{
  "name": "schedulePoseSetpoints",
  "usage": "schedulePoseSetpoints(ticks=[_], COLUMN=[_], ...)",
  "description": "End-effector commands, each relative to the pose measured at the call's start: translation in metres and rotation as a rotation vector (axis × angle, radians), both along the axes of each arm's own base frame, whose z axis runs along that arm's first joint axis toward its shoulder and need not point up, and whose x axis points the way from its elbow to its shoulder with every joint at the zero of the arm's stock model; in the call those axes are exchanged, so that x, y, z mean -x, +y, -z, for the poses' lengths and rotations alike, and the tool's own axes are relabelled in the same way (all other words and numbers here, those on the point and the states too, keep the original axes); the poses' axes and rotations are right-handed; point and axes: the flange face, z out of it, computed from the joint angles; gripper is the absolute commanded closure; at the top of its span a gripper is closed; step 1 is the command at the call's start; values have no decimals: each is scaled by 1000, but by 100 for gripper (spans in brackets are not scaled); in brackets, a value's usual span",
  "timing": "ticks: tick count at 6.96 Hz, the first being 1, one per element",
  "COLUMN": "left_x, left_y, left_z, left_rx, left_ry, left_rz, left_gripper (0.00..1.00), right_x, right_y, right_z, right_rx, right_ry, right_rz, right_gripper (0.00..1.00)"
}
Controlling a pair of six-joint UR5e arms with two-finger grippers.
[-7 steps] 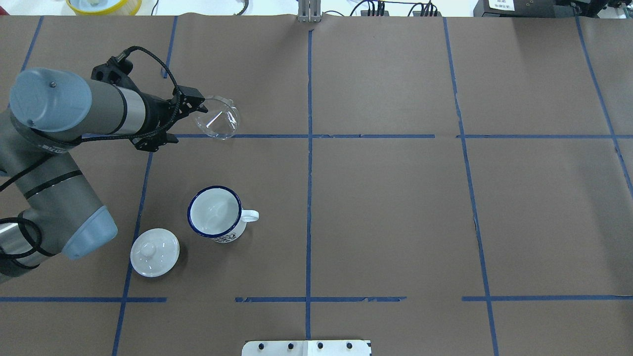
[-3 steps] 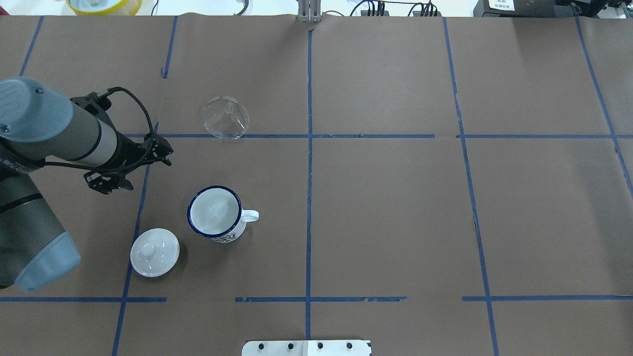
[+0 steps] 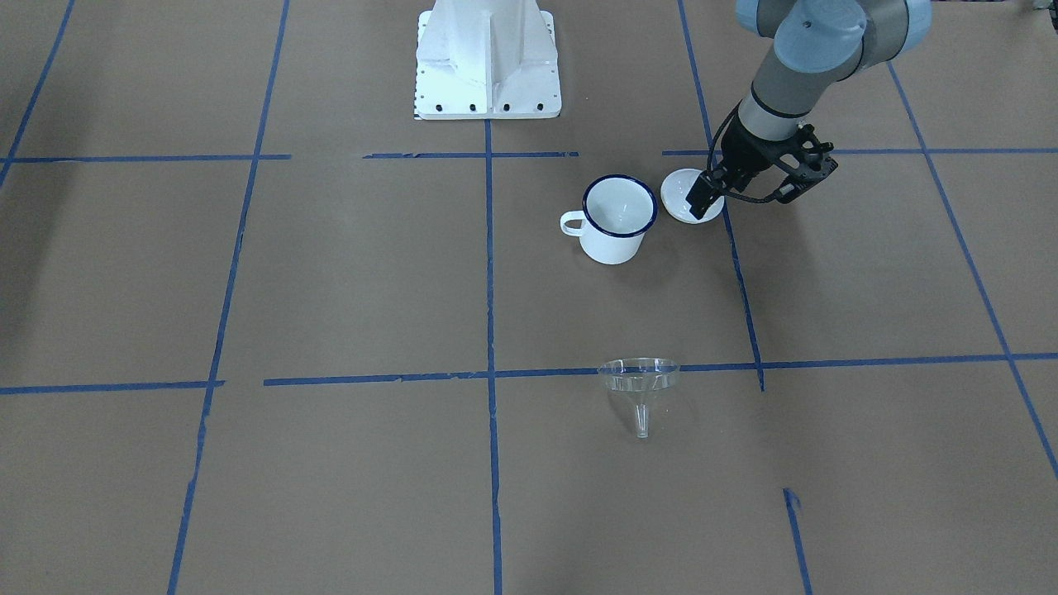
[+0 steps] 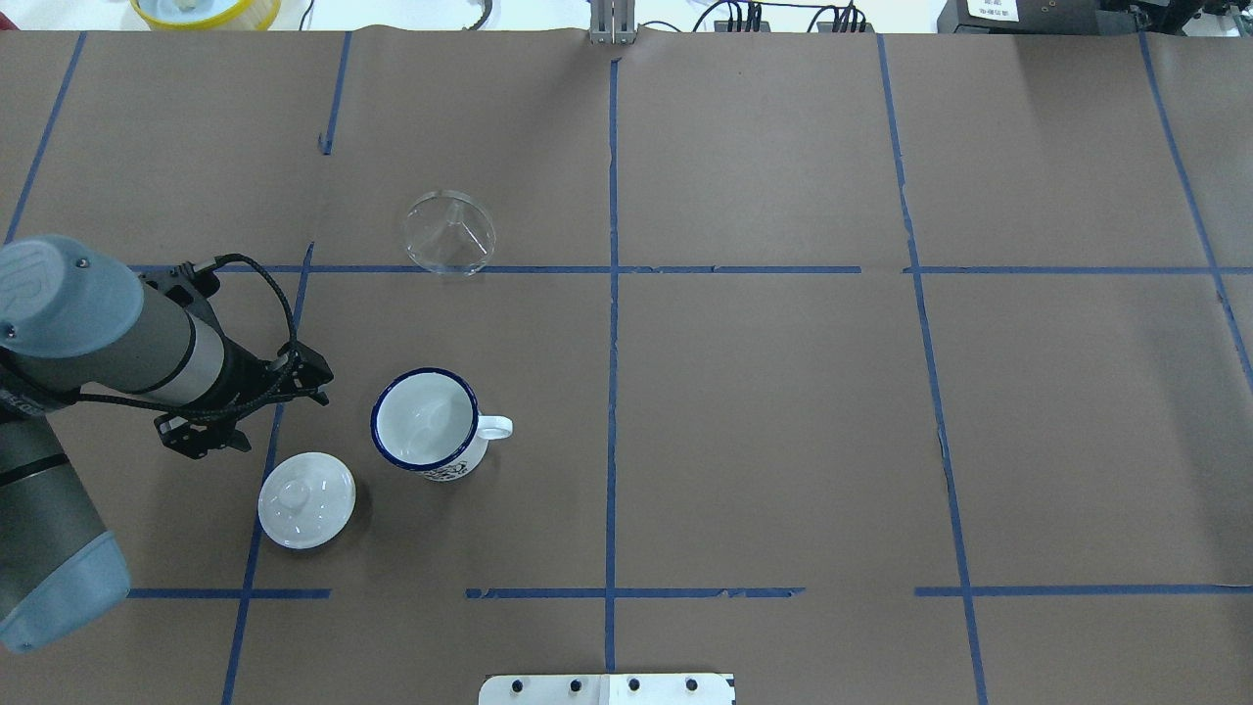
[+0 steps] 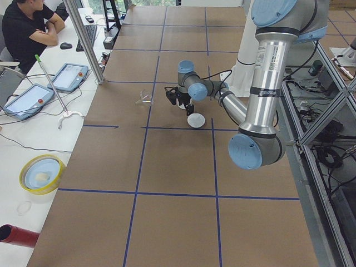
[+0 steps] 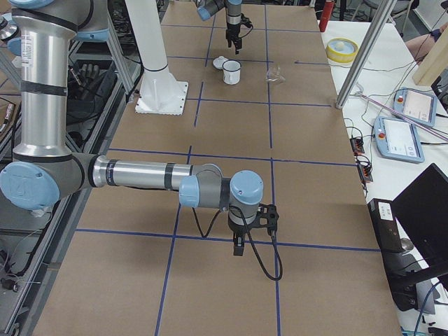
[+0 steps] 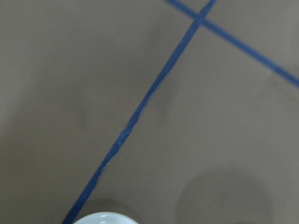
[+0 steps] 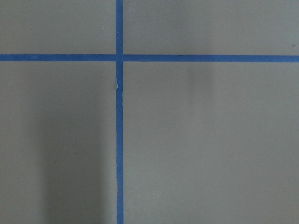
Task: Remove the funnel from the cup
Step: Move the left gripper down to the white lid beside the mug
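The clear funnel [image 4: 449,233] lies on its side by itself on the brown table, mouth toward the robot base, far from the cup; it also shows in the front view [image 3: 638,383]. The white enamel cup [image 4: 426,421] with a dark blue rim stands upright with nothing in it [image 3: 618,216]. My left gripper [image 4: 315,383] hangs above the table to the left of the cup, near the white lid, with its jaws apart and empty [image 3: 702,200]. My right gripper [image 6: 238,246] shows only in the right side view, far from these things, and it is open.
A white domed lid with a knob [image 4: 306,499] lies on the table just left of the cup and near the robot; its rim shows at the bottom of the left wrist view [image 7: 105,218]. The white robot base [image 3: 488,58] stands in front of the cup. Blue tape lines cross the table.
My left gripper has let go of the funnel and drawn back toward the robot, to beside the cup and lid. The funnel has settled on the table.
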Motion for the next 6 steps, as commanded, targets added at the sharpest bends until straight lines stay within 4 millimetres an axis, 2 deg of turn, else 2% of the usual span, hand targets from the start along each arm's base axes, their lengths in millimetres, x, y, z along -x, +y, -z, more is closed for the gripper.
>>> schedulePoseSetpoints(ticks=[1, 2, 3, 4, 6], left_x=[-17, -25, -32, -36, -35], left_y=[31, 39, 56, 60, 59], left_z=[-16, -19, -27, -26, -27], left_rx=[48, 55, 59, 50, 11], left_ry=[-8, -1, -8, -3, -21], left_rz=[-37, -45, -71, -73, -40], left_gripper=[8, 9, 10, 11, 18], right_x=[0, 0, 0, 0, 0], right_y=[0, 0, 0, 0, 0], right_z=[0, 0, 0, 0, 0], right_rx=[-1, -1, 1, -1, 1], right_ry=[0, 0, 0, 0, 0], right_rz=[0, 0, 0, 0, 0], right_gripper=[0, 0, 0, 0, 0])
